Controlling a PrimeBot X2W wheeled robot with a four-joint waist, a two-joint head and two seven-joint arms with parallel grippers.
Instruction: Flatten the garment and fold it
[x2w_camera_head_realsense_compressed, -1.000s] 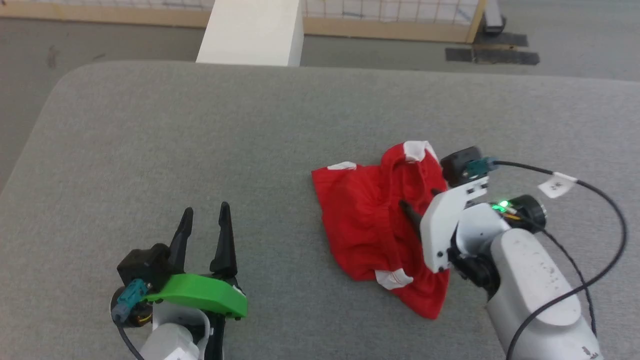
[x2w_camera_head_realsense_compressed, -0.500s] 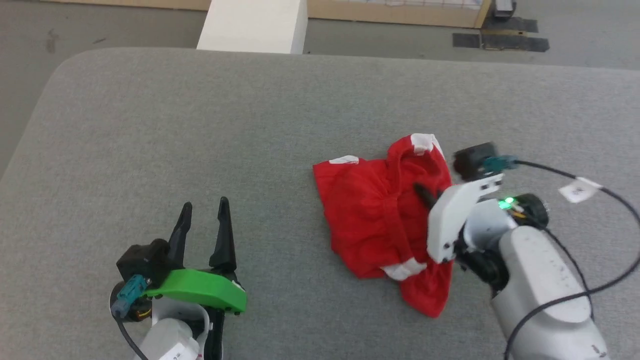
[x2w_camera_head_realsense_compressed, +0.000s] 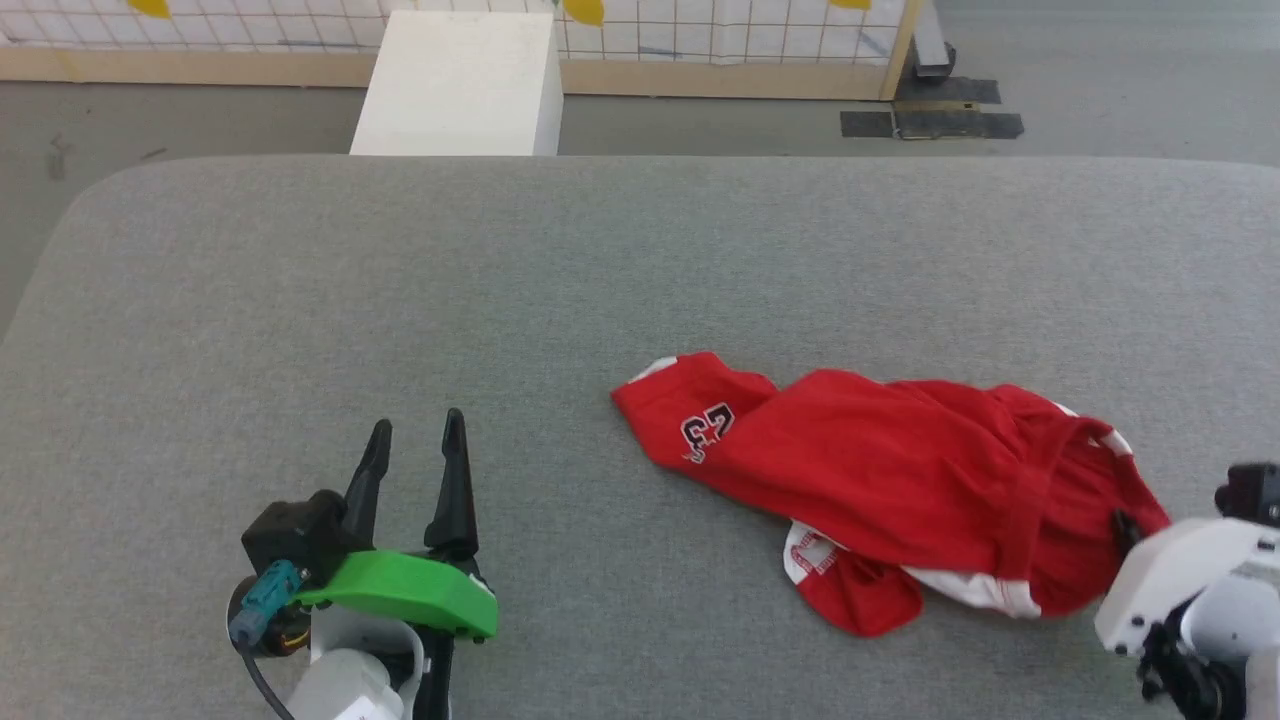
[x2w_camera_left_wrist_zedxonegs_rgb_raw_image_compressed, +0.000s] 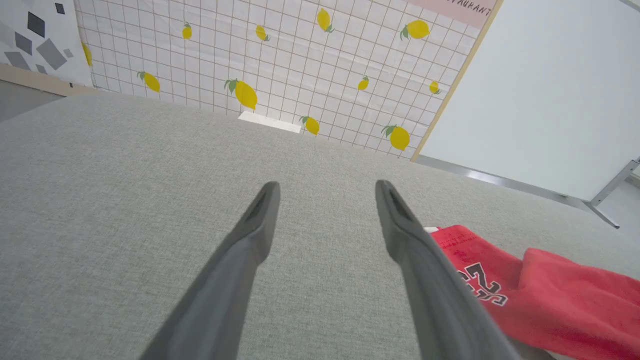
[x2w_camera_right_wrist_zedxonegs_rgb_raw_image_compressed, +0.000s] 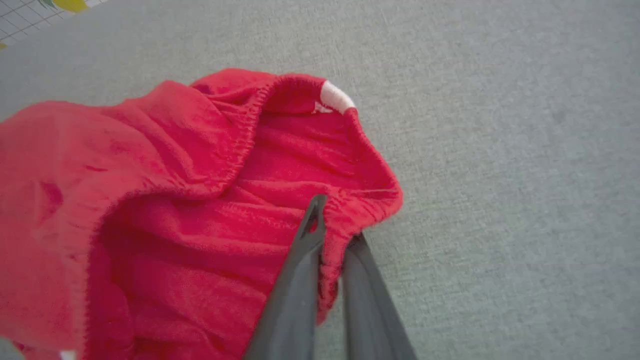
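Left arm: pale wrist with a green plastic cover just behind the jaws.
Left jaws: long dark fingers spread wide.
Right arm: white wrist housing behind the jaws.
Right jaws: dark fingers pinched together on the bright red soft fabric shorts, at the waistband edge.

We see a grey fabric surface with rounded far corners. On its near right part lies the garment, red and rumpled, stretched left to right, its number print toward the left end.
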